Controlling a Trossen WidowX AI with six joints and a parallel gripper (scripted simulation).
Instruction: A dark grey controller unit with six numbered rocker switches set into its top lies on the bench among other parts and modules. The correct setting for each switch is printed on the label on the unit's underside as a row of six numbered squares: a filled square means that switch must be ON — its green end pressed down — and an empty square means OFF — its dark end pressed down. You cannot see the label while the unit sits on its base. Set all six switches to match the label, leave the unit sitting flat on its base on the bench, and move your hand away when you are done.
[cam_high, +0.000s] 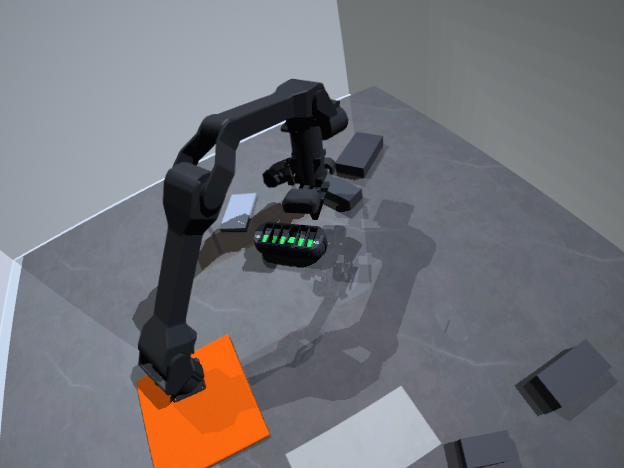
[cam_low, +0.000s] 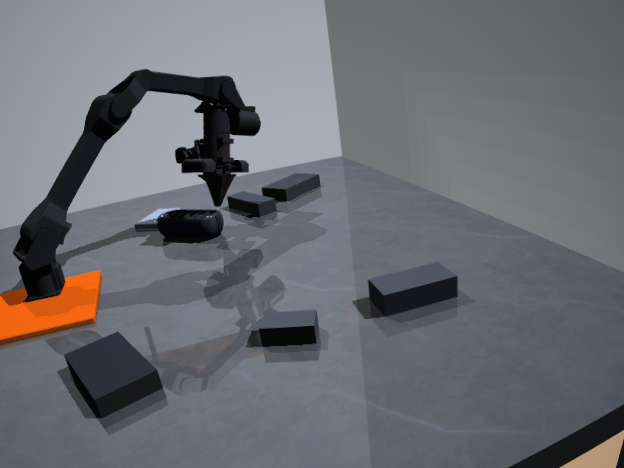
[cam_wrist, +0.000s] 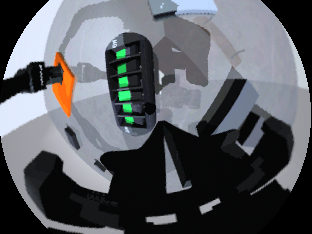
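Observation:
The dark controller unit (cam_high: 292, 255) (cam_low: 189, 226) (cam_wrist: 149, 65) sits on its base with its switch side up. Its six rocker switches (cam_high: 291, 240) (cam_wrist: 124, 95) stand in one row, each with a green end visible along the same side. The green patches differ a little in size; I cannot surely tell which ends are pressed down. The underside label is hidden. My gripper (cam_high: 316, 216) (cam_low: 218, 205) (cam_wrist: 162, 124) is shut and empty. It points down, a little above the unit's height and just beyond one end of it, apart from it.
A pale flat module (cam_high: 241, 205) (cam_low: 155, 217) lies near the unit. Two dark blocks (cam_high: 361, 151) (cam_high: 345, 195) (cam_low: 252, 204) lie behind the gripper. My arm stands on an orange plate (cam_high: 231, 423) (cam_low: 75, 319). A white panel (cam_high: 362, 435) and several dark blocks (cam_high: 574, 372) (cam_low: 413, 289) lie farther away.

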